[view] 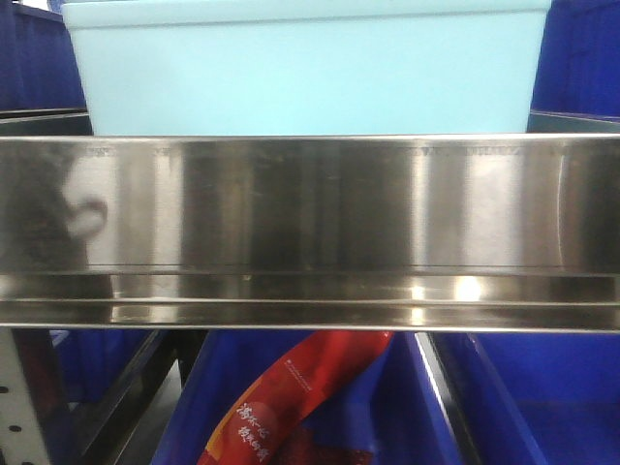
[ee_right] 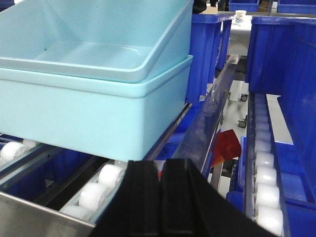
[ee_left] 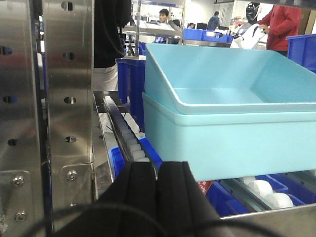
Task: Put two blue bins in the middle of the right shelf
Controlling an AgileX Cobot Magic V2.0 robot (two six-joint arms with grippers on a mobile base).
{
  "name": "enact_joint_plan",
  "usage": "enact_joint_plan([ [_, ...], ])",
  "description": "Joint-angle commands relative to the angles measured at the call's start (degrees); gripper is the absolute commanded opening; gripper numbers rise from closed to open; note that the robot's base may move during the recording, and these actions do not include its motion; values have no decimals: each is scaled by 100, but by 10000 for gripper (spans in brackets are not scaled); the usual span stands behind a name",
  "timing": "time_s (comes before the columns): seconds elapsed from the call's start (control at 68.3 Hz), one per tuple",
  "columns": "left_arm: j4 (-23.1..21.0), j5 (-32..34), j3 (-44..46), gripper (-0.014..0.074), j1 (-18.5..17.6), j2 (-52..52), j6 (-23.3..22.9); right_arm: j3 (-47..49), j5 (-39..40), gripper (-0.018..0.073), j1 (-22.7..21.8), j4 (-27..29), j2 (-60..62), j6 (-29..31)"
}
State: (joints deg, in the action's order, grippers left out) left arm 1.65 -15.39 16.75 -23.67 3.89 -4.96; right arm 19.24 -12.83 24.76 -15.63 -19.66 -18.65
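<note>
Two light blue bins sit nested, the upper one (ee_left: pixel 222 79) tilted inside the lower one (ee_left: pixel 232 143), on a roller shelf. In the front view they fill the top behind a steel rail as one pale blue bin wall (view: pixel 305 68). My left gripper (ee_left: pixel 157 165) is shut with nothing in it, low and just left of the lower bin's near corner. In the right wrist view the upper bin (ee_right: pixel 98 34) and lower bin (ee_right: pixel 89 118) lie to the upper left. My right gripper (ee_right: pixel 161 163) is shut and empty, below the lower bin's right corner.
A wide stainless rail (view: pixel 310 223) crosses the front view. Below it a red packet (view: pixel 291 397) lies in a dark blue bin (view: pixel 542 397). White rollers (ee_right: pixel 101 185) run under the bins. A perforated steel post (ee_left: pixel 64 98) stands at left. Dark blue bins (ee_right: pixel 281 54) stand to the right. People (ee_left: pixel 279 22) are behind.
</note>
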Motion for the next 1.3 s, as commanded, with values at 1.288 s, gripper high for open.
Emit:
enact_joint_plan([
  [1.288, -28, 1173, -1675, -111, 1602, -389, 242, -16, 176, -162, -29, -76, 35, 16],
])
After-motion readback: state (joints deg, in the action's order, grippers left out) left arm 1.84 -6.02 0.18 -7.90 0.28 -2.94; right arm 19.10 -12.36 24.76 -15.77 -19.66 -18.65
